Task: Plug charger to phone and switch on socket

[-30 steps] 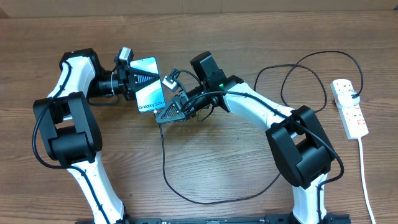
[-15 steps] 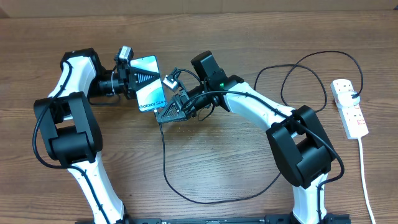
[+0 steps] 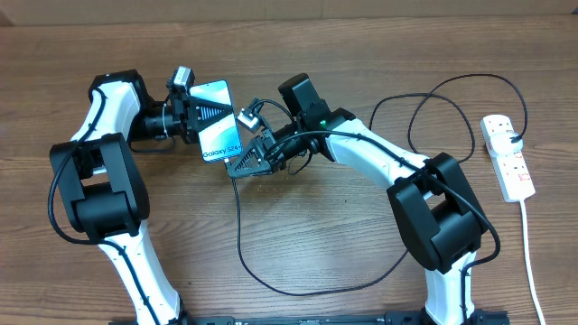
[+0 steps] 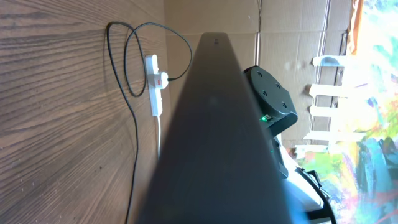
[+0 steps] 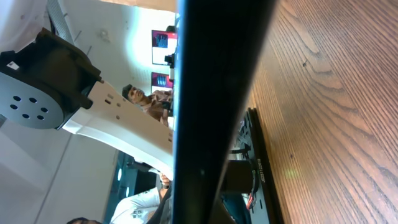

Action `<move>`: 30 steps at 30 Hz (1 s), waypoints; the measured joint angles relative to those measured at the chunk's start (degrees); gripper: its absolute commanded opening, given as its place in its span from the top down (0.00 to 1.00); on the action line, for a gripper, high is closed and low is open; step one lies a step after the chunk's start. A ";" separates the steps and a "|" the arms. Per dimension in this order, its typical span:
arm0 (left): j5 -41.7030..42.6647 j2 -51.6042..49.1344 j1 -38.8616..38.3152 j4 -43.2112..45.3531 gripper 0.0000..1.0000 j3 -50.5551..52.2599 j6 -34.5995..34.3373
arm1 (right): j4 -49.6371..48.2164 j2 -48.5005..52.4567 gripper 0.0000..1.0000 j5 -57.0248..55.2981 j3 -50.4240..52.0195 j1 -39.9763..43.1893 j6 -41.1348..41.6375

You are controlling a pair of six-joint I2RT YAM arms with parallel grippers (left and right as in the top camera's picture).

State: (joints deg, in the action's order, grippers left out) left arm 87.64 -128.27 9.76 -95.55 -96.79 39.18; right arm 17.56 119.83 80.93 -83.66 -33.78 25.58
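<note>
The phone (image 3: 218,132), with its light blue screen and "Galaxy S24" text, is held tilted above the table by my left gripper. My left gripper (image 3: 200,114) is shut on its upper end. My right gripper (image 3: 244,162) is closed on the charger cable's connector at the phone's lower edge. The charger cable (image 3: 271,282) comes out below the right gripper, loops over the table and runs to its white plug in the socket (image 3: 508,159). The connector tip shows between the right gripper and the phone. In both wrist views the phone's dark edge (image 4: 217,137) (image 5: 211,93) fills the middle and hides the fingers.
The socket (image 4: 154,87) and cable loops (image 4: 127,62) also show in the left wrist view. Its white cord (image 3: 529,253) runs toward the front right edge. Cardboard stands along the back of the table (image 3: 298,9).
</note>
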 measured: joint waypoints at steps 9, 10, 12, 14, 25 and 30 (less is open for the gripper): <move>0.09 0.00 -0.15 0.17 0.96 0.00 0.02 | 0.07 -0.20 0.96 -0.35 0.00 0.00 0.96; 0.11 0.00 -0.15 0.20 0.96 0.00 0.02 | 0.04 -0.22 0.96 -0.37 0.00 0.00 1.03; 0.11 0.00 -0.15 0.20 0.96 0.00 0.02 | 0.07 -0.31 0.96 -0.42 0.00 0.00 1.22; 0.17 0.00 -0.17 0.17 0.96 0.00 0.02 | 0.04 -0.37 0.96 -0.42 0.00 0.00 1.38; 0.31 0.00 -0.31 0.39 0.96 0.00 0.04 | 0.04 -0.55 0.96 -1.22 0.00 0.00 2.54; 0.48 0.00 -0.42 0.44 0.96 0.00 0.04 | 0.04 -0.66 0.96 -1.42 0.00 0.02 2.78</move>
State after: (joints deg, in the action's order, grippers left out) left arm 88.12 -128.27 9.34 -95.11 -96.79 39.22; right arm 17.61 119.17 79.50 -83.66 -33.76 28.36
